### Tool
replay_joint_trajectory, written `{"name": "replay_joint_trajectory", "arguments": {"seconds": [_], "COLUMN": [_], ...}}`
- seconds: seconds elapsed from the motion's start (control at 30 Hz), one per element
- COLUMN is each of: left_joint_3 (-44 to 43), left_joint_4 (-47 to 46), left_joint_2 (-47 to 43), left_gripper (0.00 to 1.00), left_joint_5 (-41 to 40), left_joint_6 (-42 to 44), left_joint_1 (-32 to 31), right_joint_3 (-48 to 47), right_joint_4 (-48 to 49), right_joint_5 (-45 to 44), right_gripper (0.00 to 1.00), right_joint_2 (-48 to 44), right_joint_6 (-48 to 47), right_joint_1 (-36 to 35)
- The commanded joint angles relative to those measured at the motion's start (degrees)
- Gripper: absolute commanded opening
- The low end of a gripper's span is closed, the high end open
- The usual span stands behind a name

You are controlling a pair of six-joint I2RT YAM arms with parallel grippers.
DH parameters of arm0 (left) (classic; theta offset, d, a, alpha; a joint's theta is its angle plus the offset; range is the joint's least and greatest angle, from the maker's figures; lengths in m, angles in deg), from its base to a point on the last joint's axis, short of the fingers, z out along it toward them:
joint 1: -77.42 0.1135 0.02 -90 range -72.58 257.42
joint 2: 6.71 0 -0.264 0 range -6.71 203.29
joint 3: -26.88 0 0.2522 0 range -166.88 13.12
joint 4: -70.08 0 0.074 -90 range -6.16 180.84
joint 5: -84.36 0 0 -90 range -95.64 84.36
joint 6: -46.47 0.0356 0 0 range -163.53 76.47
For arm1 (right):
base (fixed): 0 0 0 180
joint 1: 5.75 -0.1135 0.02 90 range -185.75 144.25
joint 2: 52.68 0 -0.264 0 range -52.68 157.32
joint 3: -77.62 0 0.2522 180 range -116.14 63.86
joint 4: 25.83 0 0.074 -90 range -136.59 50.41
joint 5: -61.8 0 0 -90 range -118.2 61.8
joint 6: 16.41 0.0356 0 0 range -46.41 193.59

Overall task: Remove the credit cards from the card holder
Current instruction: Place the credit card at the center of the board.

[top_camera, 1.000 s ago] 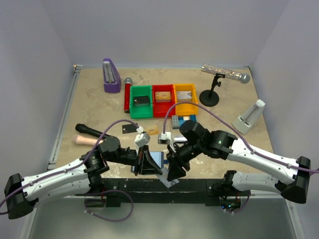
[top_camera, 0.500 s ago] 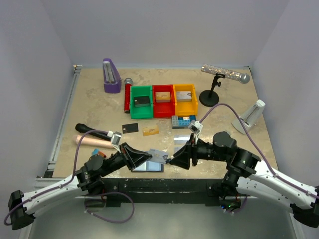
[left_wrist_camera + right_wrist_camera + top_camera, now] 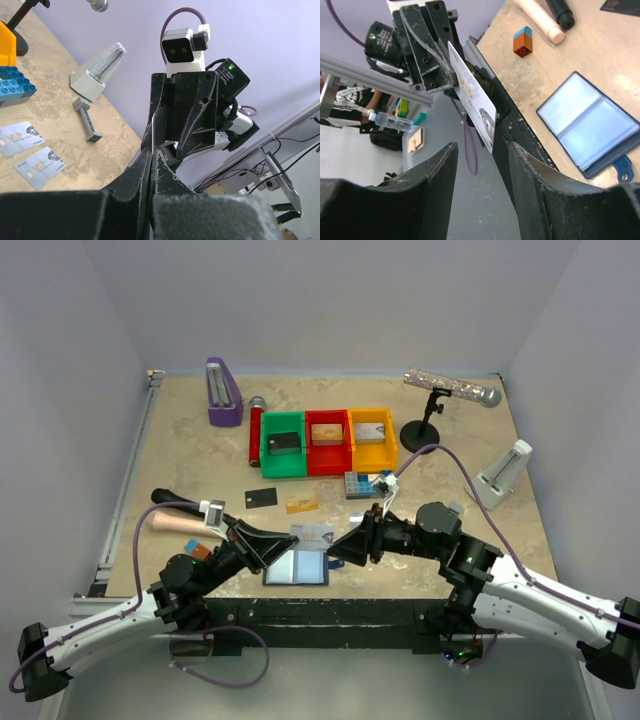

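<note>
Beige stone-look counter (image 3: 200, 460) inside a purple-walled enclosure, with both arms working at the near edge. The card holder (image 3: 297, 567) lies opened flat on the counter between the two arms, inner side up. From the right wrist view its pale pockets look empty, though a card tucked deep cannot be ruled out. The left hand (image 3: 290, 540) is clamped on one end of a silvery card (image 3: 315, 534), held clear of the counter and, seen from above, just beyond the holder's far edge. The end grip evidently leaves the free end projecting toward the right hand (image 3: 340, 548). That hand faces it tip to tip, fingers apart and nothing between them. Assessment: a pass from one hand to the other, or a re-grip, is in hand; the spread fingers sit short of the card and do not touch it. A black card (image 3: 261, 497) and a gold card (image 3: 301, 503) lie flat farther back, apart from each other. Two silvery cards (image 3: 20, 138) lie side by side near the blue bricks (image 3: 12, 85). All four are judged already removed. Risk: a thin, slick card held only at its end may pivot or slip when the second hand closes.
</note>
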Motion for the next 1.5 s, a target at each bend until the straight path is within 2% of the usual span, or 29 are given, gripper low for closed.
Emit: {"name": "replay_joint_trajectory", "arguments": {"seconds": [0.0, 0.13, 0.37, 0.6, 0.8, 0.87, 0.9, 0.97, 1.03, 1.07, 1.17, 1.27, 1.47], "left_joint_3": [1.6, 1.7, 1.5, 1.6, 1.6, 1.2, 0.9, 0.0, -1.7, -2.6, -4.3, -5.8, -8.0], "left_joint_4": [-4.8, -5.8, -5.6, -5.3, -4.5, -3.5, -2.7, 1.4, 9.0, 13.0, 25.3, 34.1, 41.9], "left_joint_2": [0.7, 1.7, 1.8, 1.9, 1.9, 2.0, 2.1, 1.5, -1.0, -2.3, -7.0, -9.4, -6.6], "left_gripper": [0.00, 0.00, 0.00, 0.00, 0.00, 0.00, 0.10, 0.42, 0.65, 0.99, 1.00, 1.00, 0.96], "left_joint_5": [-1.0, -0.6, -0.6, -0.6, -0.4, -0.2, -0.1, -0.6, -3.2, -4.9, -11.2, -15.3, -17.5], "left_joint_6": [-1.5, -1.9, -1.9, -2.0, -2.0, -1.8, -1.6, -1.8, -1.7, -1.3, -0.5, -0.3, -1.5], "left_joint_1": [-0.1, -0.1, -0.1, -0.1, -0.1, -0.1, -0.1, -0.1, -0.1, -0.1, -0.1, 0.0, 0.0], "right_joint_3": [0.2, 0.4, 0.1, 0.0, 0.0, 0.0, -0.1, -0.7, -3.2, -4.5, -5.3, -3.4, 3.0], "right_joint_4": [6.6, 7.2, 8.1, 8.3, 8.2, 8.0, 7.6, 4.8, -5.5, -11.6, -28.2, -38.3, -42.0], "right_joint_5": [-0.2, -0.5, -0.2, -0.1, 0.0, 0.1, 0.0, -0.5, -2.6, -3.6, -5.5, -8.0, -11.1], "right_gripper": [0.47, 0.36, 0.32, 0.22, 0.02, 0.00, 0.00, 0.00, 0.00, 0.00, 0.00, 0.00, 0.00], "right_joint_2": [0.3, 0.8, 2.3, 2.4, 1.7, 1.2, 0.7, -0.7, -3.3, -4.6, -7.5, -10.2, -9.5], "right_joint_6": [1.5, 2.1, 2.2, 2.3, 2.1, 2.1, 2.1, 1.5, -1.4, -2.4, -3.7, -3.1, 0.7], "right_joint_1": [0.1, 0.1, 0.1, 0.1, 0.1, 0.2, 0.2, 0.2, 0.6, 1.3, 5.2, 8.7, 10.2]}}
